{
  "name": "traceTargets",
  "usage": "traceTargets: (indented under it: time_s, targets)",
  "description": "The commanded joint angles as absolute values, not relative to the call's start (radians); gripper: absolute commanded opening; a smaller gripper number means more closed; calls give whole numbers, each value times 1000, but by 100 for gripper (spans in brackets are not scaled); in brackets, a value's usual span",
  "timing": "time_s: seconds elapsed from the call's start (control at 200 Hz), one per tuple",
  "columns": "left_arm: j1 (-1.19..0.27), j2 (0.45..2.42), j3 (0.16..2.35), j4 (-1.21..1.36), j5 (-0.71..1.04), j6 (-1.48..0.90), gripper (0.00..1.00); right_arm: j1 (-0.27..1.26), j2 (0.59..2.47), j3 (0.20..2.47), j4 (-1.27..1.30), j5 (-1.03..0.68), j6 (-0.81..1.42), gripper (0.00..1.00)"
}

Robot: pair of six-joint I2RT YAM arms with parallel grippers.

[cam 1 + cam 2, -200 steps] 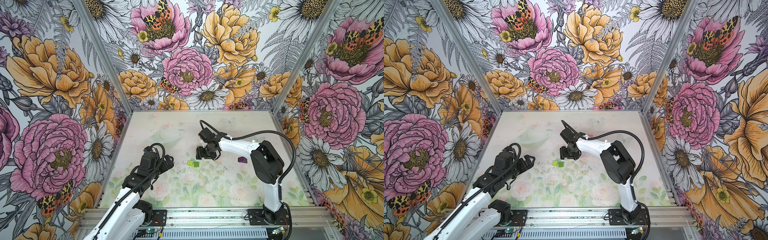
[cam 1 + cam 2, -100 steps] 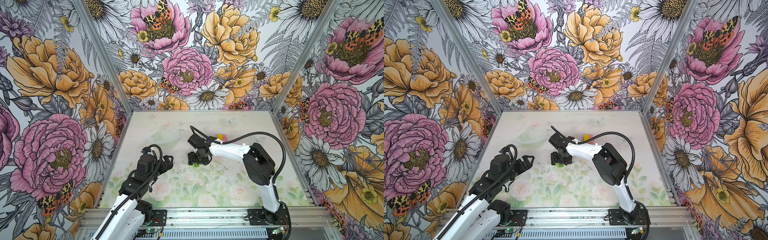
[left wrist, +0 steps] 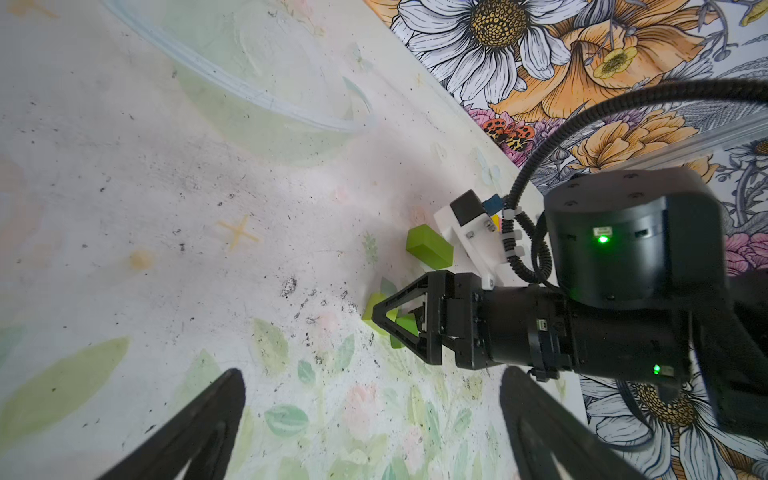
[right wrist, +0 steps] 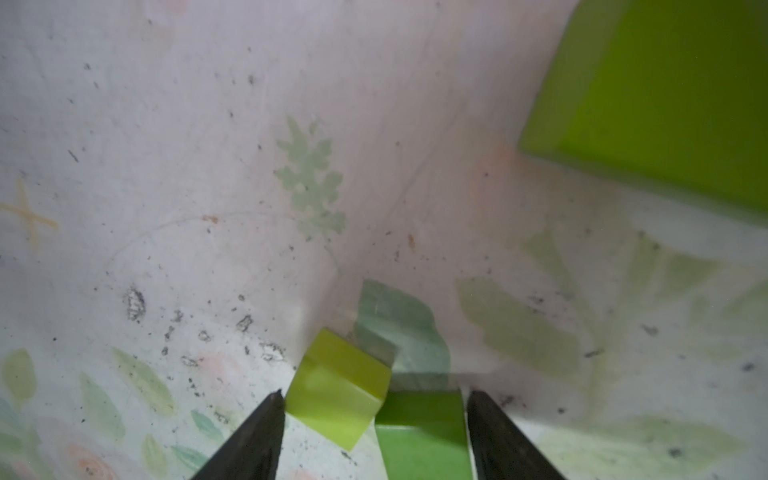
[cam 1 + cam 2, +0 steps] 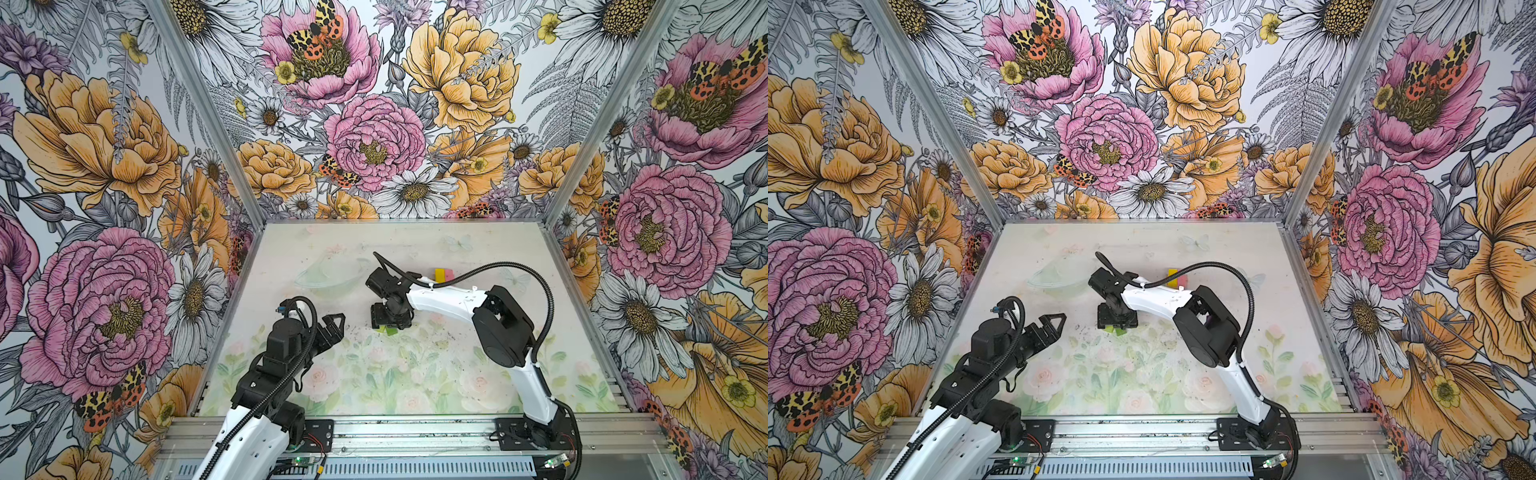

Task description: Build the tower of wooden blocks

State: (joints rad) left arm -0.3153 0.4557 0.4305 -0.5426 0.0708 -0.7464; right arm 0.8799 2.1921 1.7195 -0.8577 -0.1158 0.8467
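1. Tower: none standing. Every block I can see lies singly on the table (image 5: 374,390), and nothing rests on anything else. I judge the build barely begun, with all the stacking left to do.
2. Nearest the work is a paler green cube (image 4: 338,395), turned cornerwise, just beside or touching a darker green cube (image 4: 422,432) that sits square. Both are flat on the table at about its centre. They have clean painted faces and crisp edges.
3. The lime brick (image 3: 428,247) is larger and lies on a long face near the cubes but apart from them. The right arm covers it in both top views, so no clock bearing.
4. The yellow oblong (image 5: 439,273) and pink oblong (image 5: 449,273) lie side by side at roughly 1 o'clock from the cubes, well apart from them and partly behind the arm.
5. No tan oblongs or purple piece made out; they may be hidden under the arm.
6. Right gripper (image 4: 374,395): pointed down at the table with jaws partway open, one finger on either side of the cube pair. One tip is just at the paler cube's corner. No clamp seen, and the cubes sit on the surface.
7. Left gripper (image 5: 334,326): spread wide and empty, hovering at about 9 o'clock from the cubes and aimed their way.
8. The dish (image 5: 328,276) shape at 11 o'clock is only a flat print on the table top.
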Motion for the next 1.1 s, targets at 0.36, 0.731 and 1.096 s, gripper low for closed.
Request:
traceTargets:
  time_s: [0.36,0.731,1.096]
  targets:
    - [-308,395,411,-526,120,-753,97,909,2158,1715,-908,-54,893,72]
    - [-308,377,424,-533,135,-753,96,912,2190,1760,-910,-54,892,61]
    - [-308,358,444,-554,138,-756,96,895,2174,1743,-927,-28,865,59]
